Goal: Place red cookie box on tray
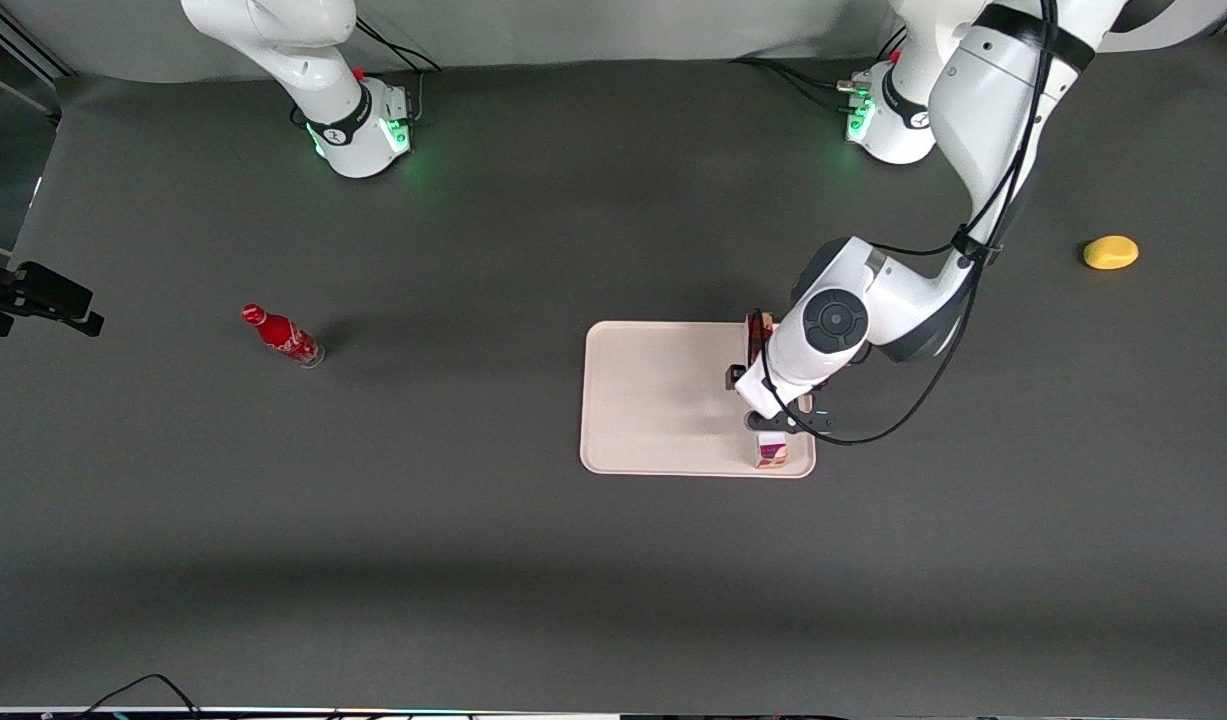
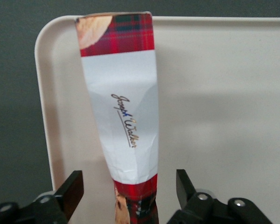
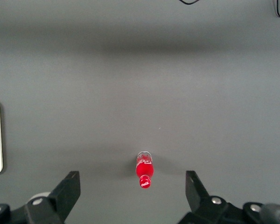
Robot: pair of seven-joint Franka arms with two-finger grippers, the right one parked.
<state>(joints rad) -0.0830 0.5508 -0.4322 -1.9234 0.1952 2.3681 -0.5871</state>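
The red cookie box (image 2: 123, 107), red tartan with a white label panel, lies on the tray (image 2: 224, 116) along the tray's edge toward the working arm's end. In the front view the arm covers most of the box; its ends show at the near rim (image 1: 772, 455) and at the rim farther from the camera. The pinkish-cream tray (image 1: 663, 400) sits mid-table. My gripper (image 1: 778, 425) hangs just above the box. In the left wrist view the gripper (image 2: 129, 191) is open, its black fingers (image 2: 73, 189) on either side of the box with a gap on each side.
A small red bottle (image 1: 281, 336) stands toward the parked arm's end of the table; it also shows in the right wrist view (image 3: 144, 171). A yellow lemon-like object (image 1: 1110, 252) lies toward the working arm's end. Dark grey mat all around.
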